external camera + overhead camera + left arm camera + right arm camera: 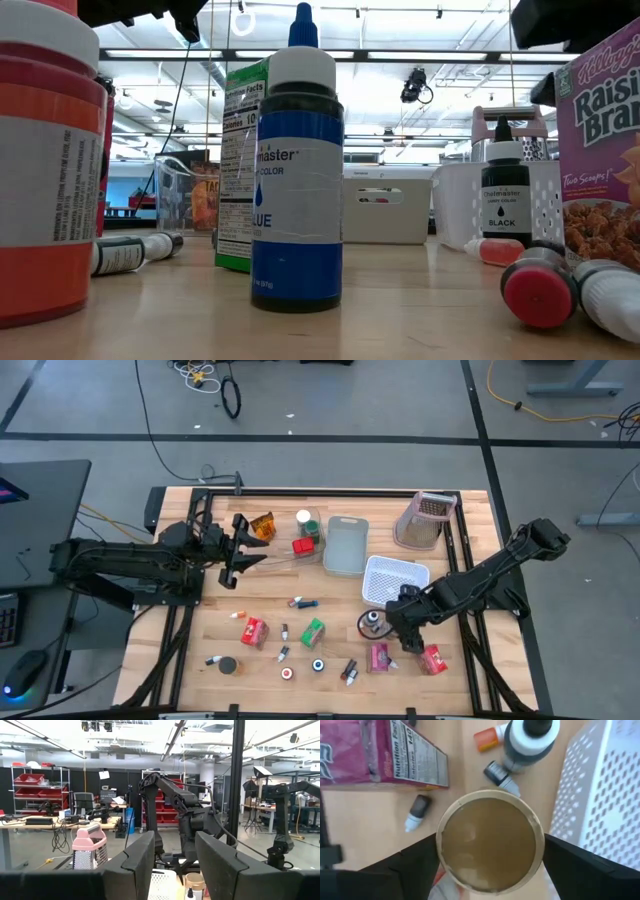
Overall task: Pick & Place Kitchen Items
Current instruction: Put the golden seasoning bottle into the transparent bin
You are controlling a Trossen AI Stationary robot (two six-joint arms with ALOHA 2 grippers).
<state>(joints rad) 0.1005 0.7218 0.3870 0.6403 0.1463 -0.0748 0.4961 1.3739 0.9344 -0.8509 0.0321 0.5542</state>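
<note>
A short jar with a tan lid (pixel 490 842) stands upright on the table next to the white perforated bin (pixel 393 580). My right gripper (pixel 387 623) points down over it, open, with one finger on each side of the lid. Around it lie a pink box (pixel 380 755) and small bottles (pixel 416 812). My left gripper (pixel 175 845) hangs raised over the table's left part (pixel 246 552), open, with nothing between its fingers. A red box (pixel 253 631), a green box (pixel 313 630) and an orange packet (pixel 262 525) rest on the table. My right gripper straddles the jar's lid rim (pixel 442 835) from above, fingers pointing down. The lid fills the gap between them. Whether the fingers (pixel 415 865) touch the jar I cannot tell.
A clear bin (pixel 308 535) with a red box and a jar, a grey bin (pixel 345 545) and an upright pink-topped grater (pixel 422 520) stand along the far side. Bottles stand near the front edge: blue (pixel 297 170) and red (pixel 503 190). A metal frame rims the table.
</note>
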